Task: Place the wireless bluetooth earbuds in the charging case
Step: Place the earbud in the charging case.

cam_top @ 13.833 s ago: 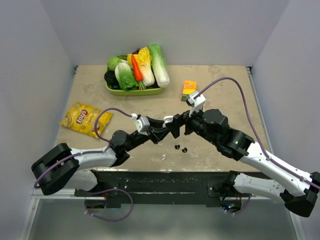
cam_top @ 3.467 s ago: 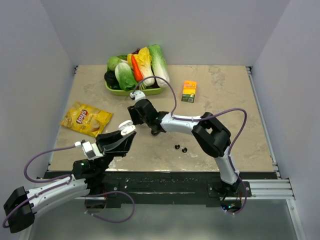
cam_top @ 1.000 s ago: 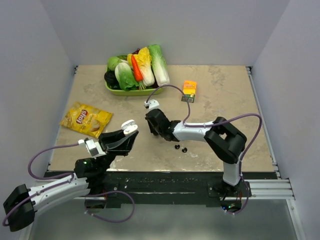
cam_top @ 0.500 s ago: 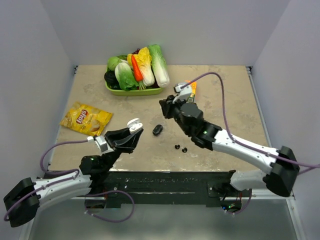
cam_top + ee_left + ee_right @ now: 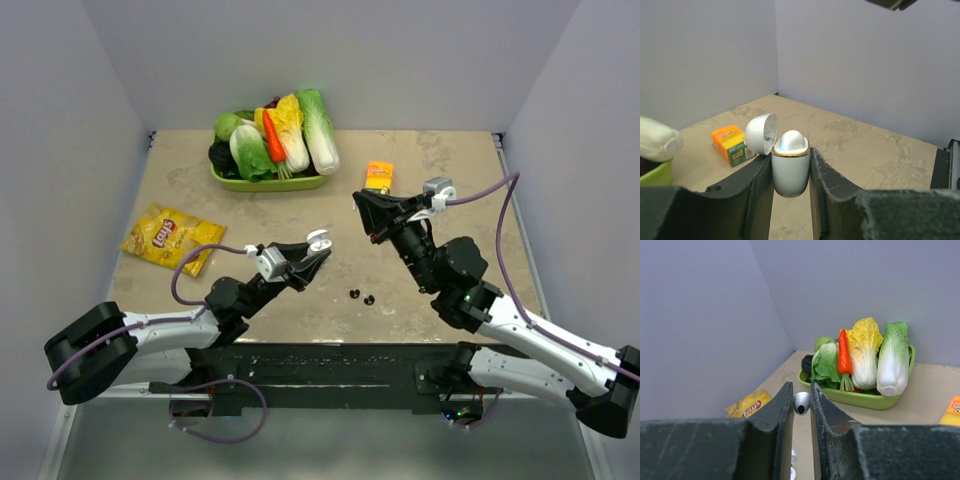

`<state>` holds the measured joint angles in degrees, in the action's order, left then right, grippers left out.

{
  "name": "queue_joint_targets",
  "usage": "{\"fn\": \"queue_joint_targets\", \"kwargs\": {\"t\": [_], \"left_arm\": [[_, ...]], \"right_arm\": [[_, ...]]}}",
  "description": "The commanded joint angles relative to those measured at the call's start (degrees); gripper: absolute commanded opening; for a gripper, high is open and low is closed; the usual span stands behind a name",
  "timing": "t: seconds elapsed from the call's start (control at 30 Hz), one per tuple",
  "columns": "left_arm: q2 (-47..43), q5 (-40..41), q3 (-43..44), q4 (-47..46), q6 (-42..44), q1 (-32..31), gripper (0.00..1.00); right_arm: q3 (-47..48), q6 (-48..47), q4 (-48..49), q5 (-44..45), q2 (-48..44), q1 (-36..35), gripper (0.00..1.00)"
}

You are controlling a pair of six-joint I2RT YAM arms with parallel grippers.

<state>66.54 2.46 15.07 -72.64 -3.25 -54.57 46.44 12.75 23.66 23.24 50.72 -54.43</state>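
Observation:
My left gripper (image 5: 312, 252) is shut on the white charging case (image 5: 790, 172), held upright above the table's middle. The case has a gold rim, and its lid (image 5: 761, 134) hangs open to the left. My right gripper (image 5: 362, 203) hovers higher, near the orange box, and points toward the left. In the right wrist view a small white earbud (image 5: 801, 403) with a dark hole sits pinched between the black fingers (image 5: 785, 410). Two black earbuds (image 5: 353, 294) (image 5: 369, 299) lie side by side on the table in front of both grippers.
A green basket of vegetables (image 5: 268, 182) stands at the back of the table (image 5: 450, 160). A small orange box (image 5: 378, 176) sits to its right. A yellow chips bag (image 5: 165, 238) lies at the left. Grey walls close in on three sides.
My left gripper has carried the case right and away from the base, toward the table's middle. The right arm has swung to the right, its gripper now near the orange box.

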Motion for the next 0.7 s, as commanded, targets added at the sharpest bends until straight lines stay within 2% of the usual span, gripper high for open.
{"fn": "queue_joint_targets", "kwargs": {"t": [0.0, 0.37, 0.67], "left_arm": [[2.0, -7.1, 7.2, -36.1, 3.0, -0.3, 0.0], [5.3, -11.7, 15.8, -36.0, 4.3, 0.4, 0.0], [8.0, -6.7, 21.4, -35.5, 1.3, 1.0, 0.0]], "right_arm": [[-2.3, -1.7, 7.5, -2.1, -2.7, -0.3, 0.0], [-2.3, -1.5, 12.9, -4.6, -3.6, -0.3, 0.0], [-2.3, -2.6, 16.4, -4.6, -3.0, -0.3, 0.0]]}}
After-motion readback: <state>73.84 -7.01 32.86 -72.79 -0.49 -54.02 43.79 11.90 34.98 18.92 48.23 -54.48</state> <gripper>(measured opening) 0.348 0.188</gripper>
